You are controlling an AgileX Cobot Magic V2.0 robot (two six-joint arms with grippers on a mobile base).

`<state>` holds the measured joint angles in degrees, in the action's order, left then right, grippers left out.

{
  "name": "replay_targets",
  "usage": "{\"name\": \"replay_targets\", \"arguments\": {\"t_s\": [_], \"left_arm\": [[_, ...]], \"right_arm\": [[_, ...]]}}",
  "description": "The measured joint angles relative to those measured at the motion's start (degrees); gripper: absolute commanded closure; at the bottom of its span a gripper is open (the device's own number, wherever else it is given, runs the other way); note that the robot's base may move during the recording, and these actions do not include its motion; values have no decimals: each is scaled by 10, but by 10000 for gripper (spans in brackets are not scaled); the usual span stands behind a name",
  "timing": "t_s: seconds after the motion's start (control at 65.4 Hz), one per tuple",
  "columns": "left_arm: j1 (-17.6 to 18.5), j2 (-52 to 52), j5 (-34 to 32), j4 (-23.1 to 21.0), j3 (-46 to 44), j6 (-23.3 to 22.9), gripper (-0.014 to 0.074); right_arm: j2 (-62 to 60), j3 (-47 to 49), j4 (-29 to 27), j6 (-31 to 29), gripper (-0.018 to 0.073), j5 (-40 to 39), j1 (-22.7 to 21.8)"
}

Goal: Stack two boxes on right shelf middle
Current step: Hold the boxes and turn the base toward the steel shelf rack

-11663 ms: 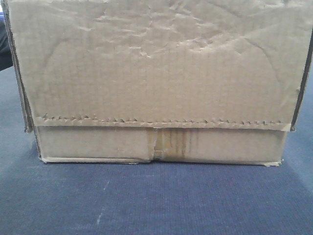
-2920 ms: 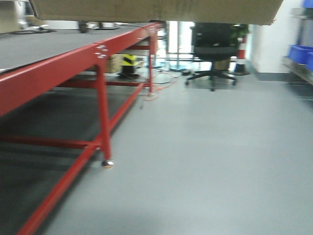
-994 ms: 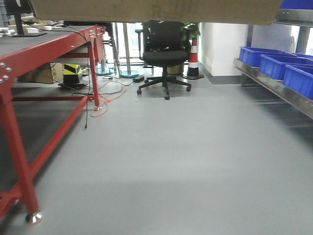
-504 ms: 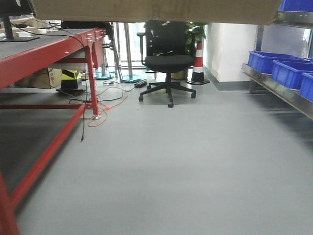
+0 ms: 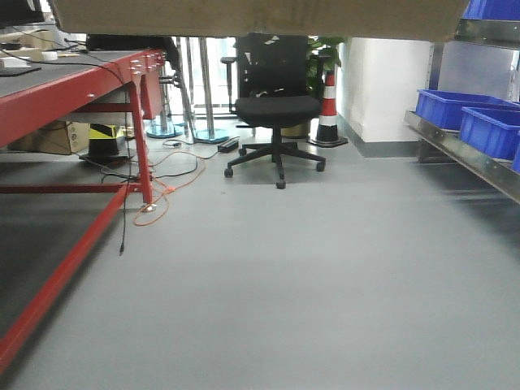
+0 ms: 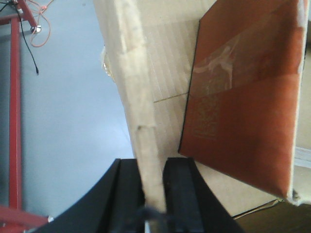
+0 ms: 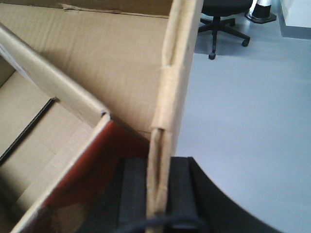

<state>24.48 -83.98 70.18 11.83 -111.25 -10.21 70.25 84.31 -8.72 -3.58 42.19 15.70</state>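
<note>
Because the brown cardboard box [image 5: 252,16] is too broad for one grip, it hangs between both arms. Its lower edge fills the top of the front view, raised clear of the grey floor [image 5: 309,276] and well apart from the steel shelf [image 5: 471,158] at right, where blue bins [image 5: 455,110] sit. The left claw [image 6: 153,187] is clamped on the box's left wall and the right claw [image 7: 159,189] on its right wall, one pad on each face. Both wrists point along the open rim. The red desk [image 5: 73,89] stands to the left.
</note>
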Motion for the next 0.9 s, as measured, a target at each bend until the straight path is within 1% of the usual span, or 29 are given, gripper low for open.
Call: {"name": "replay_targets", "arguments": {"t_s": [0.902], "left_arm": [[0,0,0,0,0,0,708]], "right_arm": [[0,0,0,0,713,0,0]]}}
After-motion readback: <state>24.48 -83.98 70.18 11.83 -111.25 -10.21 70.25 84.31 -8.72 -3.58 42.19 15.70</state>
